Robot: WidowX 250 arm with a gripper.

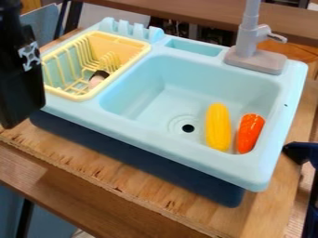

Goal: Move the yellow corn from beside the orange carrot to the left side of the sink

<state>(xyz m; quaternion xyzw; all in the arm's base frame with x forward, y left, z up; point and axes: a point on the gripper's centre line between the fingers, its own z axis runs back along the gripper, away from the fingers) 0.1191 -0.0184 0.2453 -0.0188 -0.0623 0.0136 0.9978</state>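
Blocky black arm (20, 79) near ribbed rack (119, 64)

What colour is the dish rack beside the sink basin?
The dish rack is pale yellow, seen best in the camera view.

The bench (149, 197) has a light brown plywood top with visible wood grain, small dark marks and a rough, worn front edge that runs at a slant across the view. Directly on it stands 1 toy sink (186, 155), upright and set at an angle, with a pale blue top over a dark blue base (136, 160). A grey faucet (247, 44) rises from its rear rim, and its basin has 1 round, dark drain hole (188, 128).
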